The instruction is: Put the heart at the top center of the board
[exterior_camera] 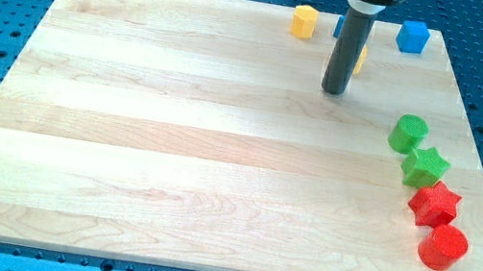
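— Right, where is my tip (333,91) sitting?

— Near the view's top, a little right of centre on the wooden board (172,144). It is a plain dark rod, so there are no jaws to be apart or together.

— And the heart?

— I can't pick out a heart shape for certain. A sliver of a yellow block (360,60) shows just at the rod's right edge, mostly hidden behind it, and its shape cannot be told. A bit of a blue block (338,26) peeks out on the rod's left side, also largely covered.

— What else is up there?

— A yellow hexagonal block (304,21) to the view's left of the rod, near the top edge, and a blue cube (413,36) to the view's right, both apart from my tip.

— Any containers?

— None that I can see; everything lies flat on the board. Down the view's right side runs a curved row: a green cylinder (407,133), a green star (426,166) just below it, a red star (434,203), then a red cylinder (442,247), each close beside the next and well apart from my tip.
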Action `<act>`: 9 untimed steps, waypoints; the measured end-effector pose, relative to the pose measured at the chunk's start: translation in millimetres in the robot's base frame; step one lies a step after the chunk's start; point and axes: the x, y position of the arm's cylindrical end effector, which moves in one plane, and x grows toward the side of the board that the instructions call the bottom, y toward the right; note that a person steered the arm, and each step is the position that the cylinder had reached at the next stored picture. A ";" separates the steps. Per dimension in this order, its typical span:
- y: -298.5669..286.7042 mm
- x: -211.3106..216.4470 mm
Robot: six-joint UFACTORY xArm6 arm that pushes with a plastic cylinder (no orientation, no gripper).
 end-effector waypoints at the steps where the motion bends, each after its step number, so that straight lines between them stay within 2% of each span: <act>1: 15.3 -4.3; 2: -2.0 -4.3; 3: 40.5 -12.3; 4: 49.7 -44.1; 5: -1.1 -55.3; 6: -15.8 -56.1; 8: 37.5 -72.5; 9: 37.1 -93.2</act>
